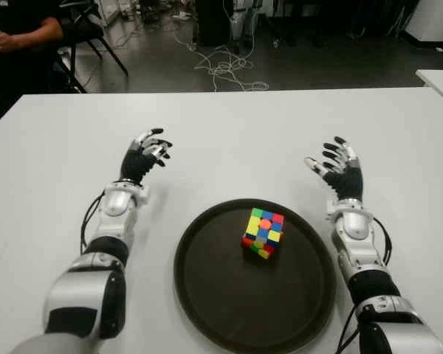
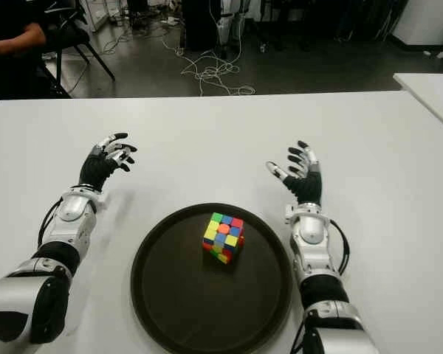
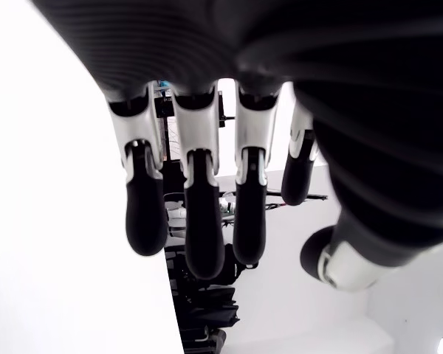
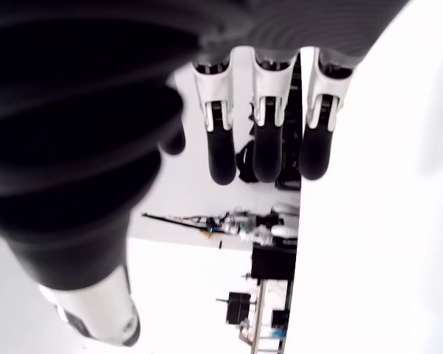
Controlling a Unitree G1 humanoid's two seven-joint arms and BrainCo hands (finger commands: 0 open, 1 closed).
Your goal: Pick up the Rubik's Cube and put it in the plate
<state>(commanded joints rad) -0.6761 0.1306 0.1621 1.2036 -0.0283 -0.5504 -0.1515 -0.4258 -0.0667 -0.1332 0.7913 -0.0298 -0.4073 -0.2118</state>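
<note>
1. The Rubik's Cube [image 1: 263, 232] sits inside the dark round plate [image 1: 207, 295], a little above the plate's middle as the head camera sees it and tipped so that one corner faces the camera. Its top shows green, blue, red and yellow squares. The faces turned away from the camera are hidden.
2. The plate lies on the white table [image 1: 244, 140] between the two forearms. Its near rim is cut off by the lower edge of the head views.
3. The left hand [image 1: 145, 156] shows to the left of the plate and farther up the table, well apart from the cube. Its fingers [image 3: 196, 228] are loosely curved and spread, and they hold nothing. Whether the hand touches the table cannot be told.
4. The right hand [image 1: 338, 169] shows to the right of the plate, just past its far rim, with the palm turned inward. Its fingers [image 4: 269, 144] are fanned out and it too holds nothing.
5. In both wrist views the dark palm fills much of the picture, and only the fingers and a bit of thumb are clear. Behind them is bright white table and a narrow strip of cluttered room that is hard to make out.
6. Beyond the far table edge lies a dark floor with a tangle of pale cables [image 1: 225, 70]. At the upper left a seated person's arm [image 1: 22, 33] and a chair [image 1: 88, 33] are partly cut off by the frame. The corner of a second white table [image 1: 439, 80] pokes in at the right edge.
</note>
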